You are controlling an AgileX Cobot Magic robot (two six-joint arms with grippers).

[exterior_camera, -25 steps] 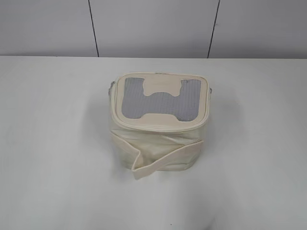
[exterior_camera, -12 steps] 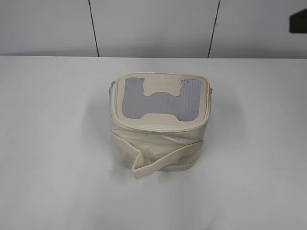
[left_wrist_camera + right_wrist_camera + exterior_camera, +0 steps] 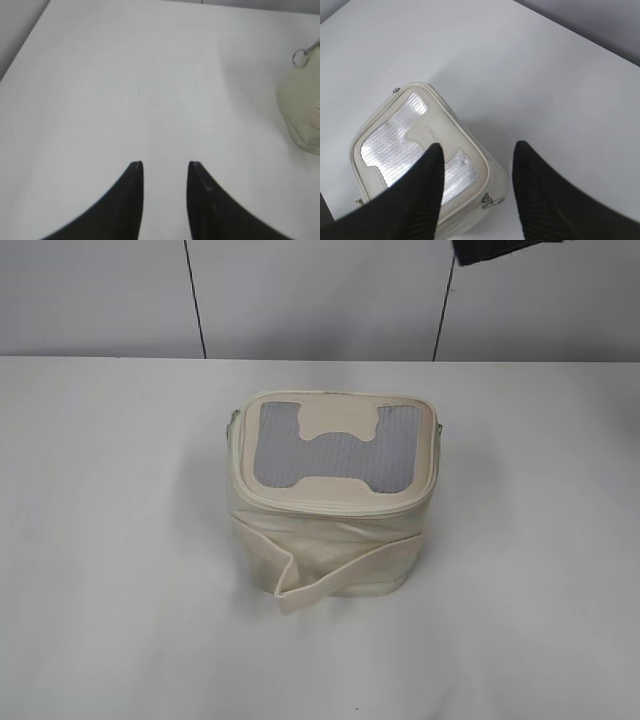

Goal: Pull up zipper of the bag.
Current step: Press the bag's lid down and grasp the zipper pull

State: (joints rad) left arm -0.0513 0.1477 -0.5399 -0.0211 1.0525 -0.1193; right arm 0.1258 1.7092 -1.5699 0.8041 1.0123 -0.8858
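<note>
The cream bag (image 3: 335, 530) stands mid-table, with its cream top and grey H-shaped mesh facing up and its strap across the front. The zipper (image 3: 300, 508) runs round the top rim. Silver pulls show at the left (image 3: 232, 422) and right (image 3: 441, 428) sides. My right gripper (image 3: 479, 145) is open and empty, high above the bag (image 3: 385, 125), with a zipper pull (image 3: 490, 200) between its fingers in the view. My left gripper (image 3: 165, 165) is open and empty over bare table. The bag's side (image 3: 302, 110) and a pull ring (image 3: 300, 57) are at that view's right edge.
The white table (image 3: 120, 540) ends at a grey panelled wall (image 3: 320, 300) behind. A dark part of my right arm (image 3: 500, 250) shows at the top right of the exterior view.
A dark part of my right arm has come into the exterior view at the right edge, then moved left and up to the top edge. The bag has not moved.
</note>
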